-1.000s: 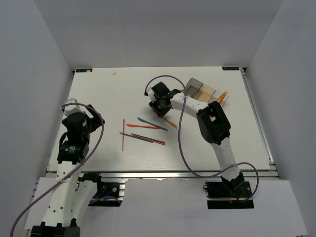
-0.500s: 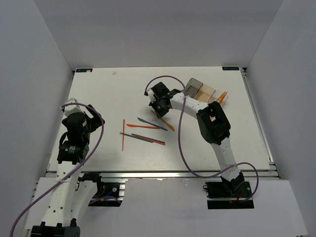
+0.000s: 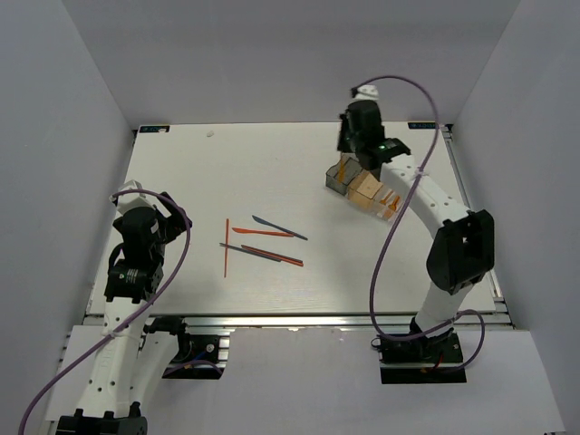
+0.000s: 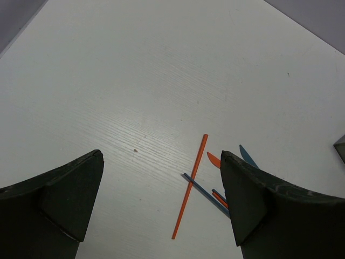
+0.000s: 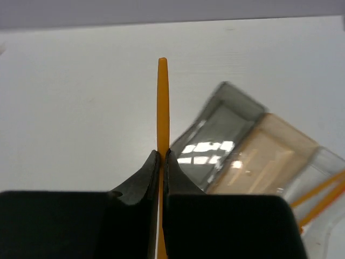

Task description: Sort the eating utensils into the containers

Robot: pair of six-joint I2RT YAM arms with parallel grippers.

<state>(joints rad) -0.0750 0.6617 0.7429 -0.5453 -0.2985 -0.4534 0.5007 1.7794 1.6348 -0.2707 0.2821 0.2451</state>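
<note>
My right gripper [image 3: 347,156] is shut on a thin orange utensil [image 5: 162,102], held just left of the smoky dark bin [image 5: 226,121]; the utensil also shows in the top view [image 3: 342,169]. The amber bin [image 3: 367,189] and the clear bin [image 3: 391,204] follow in a row, and the clear one holds orange utensils [image 5: 319,189]. Several utensils lie mid-table: an orange stick [image 3: 227,246], an orange knife [image 3: 261,233], a blue knife [image 3: 279,227], and a blue stick with a red one [image 3: 265,255]. My left gripper [image 4: 161,186] is open and empty, hovering left of them.
White walls enclose the table on three sides. The right arm's purple cable [image 3: 426,100] loops above the back right corner. In the left wrist view the orange stick [image 4: 190,191] crosses the blue stick [image 4: 206,194].
My right arm swung from the table's middle to the back, beside the dark bin, carrying the orange utensil off the table. The bin row sits shifted and turned. The left arm is still.
</note>
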